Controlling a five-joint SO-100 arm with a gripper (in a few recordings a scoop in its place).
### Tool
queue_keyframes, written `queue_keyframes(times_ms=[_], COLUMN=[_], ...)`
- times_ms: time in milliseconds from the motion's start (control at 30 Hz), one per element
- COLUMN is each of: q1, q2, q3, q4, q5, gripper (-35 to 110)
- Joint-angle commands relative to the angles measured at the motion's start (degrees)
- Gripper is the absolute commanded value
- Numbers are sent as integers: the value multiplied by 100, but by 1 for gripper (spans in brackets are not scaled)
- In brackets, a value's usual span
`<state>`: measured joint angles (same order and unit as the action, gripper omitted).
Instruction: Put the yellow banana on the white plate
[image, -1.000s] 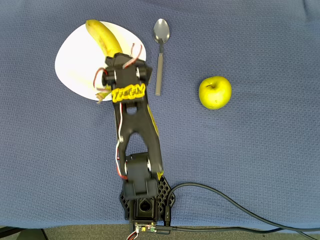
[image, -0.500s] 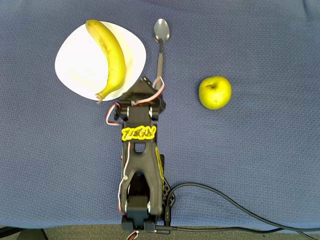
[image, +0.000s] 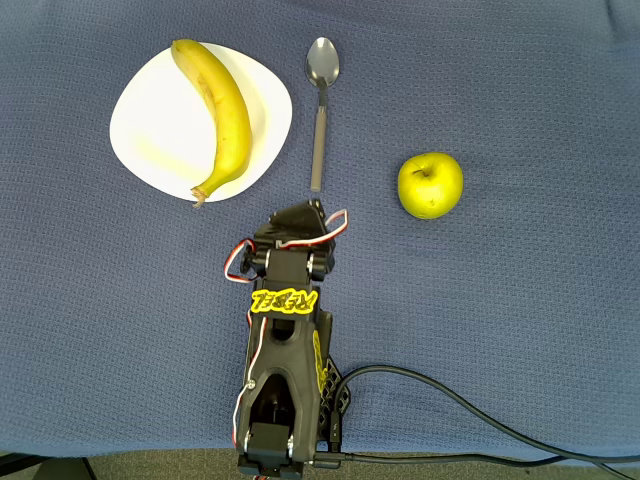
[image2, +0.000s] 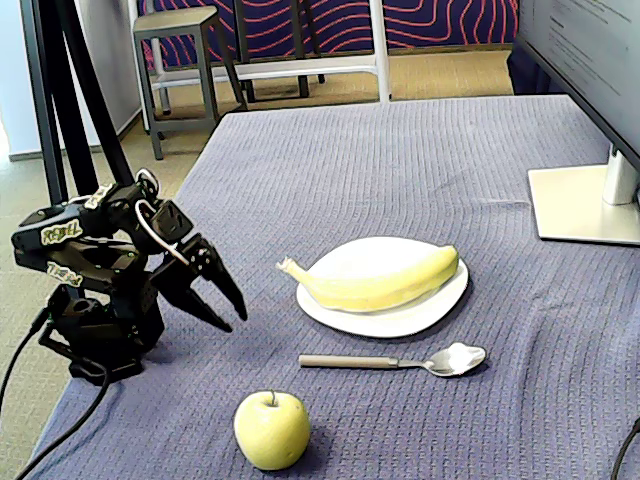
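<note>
The yellow banana (image2: 375, 285) lies lengthwise across the white plate (image2: 425, 315), stem tip just overhanging the rim toward the hand (image2: 222, 302). The hand hangs open and empty near the plate. The task looks done, probably; retreat remains.

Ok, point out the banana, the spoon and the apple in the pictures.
banana (image: 232, 110), overhead view, middle of its curved body, on the plate.
spoon (image: 319, 140), overhead view, upper part of its handle.
apple (image2: 271, 430), fixed view, centre of its front face.
</note>
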<state>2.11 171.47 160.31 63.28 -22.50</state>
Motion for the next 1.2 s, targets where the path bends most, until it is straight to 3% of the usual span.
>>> queue_keyframes(times_ms=[0, 167, 800, 1167], q1=[88, 132, -62, 79], q2=[369, 483, 606, 694], q3=[316, 360, 642, 677], q4=[123, 466, 132, 70], q5=[527, 1072, 2496, 2549], gripper=[0, 0, 0, 0])
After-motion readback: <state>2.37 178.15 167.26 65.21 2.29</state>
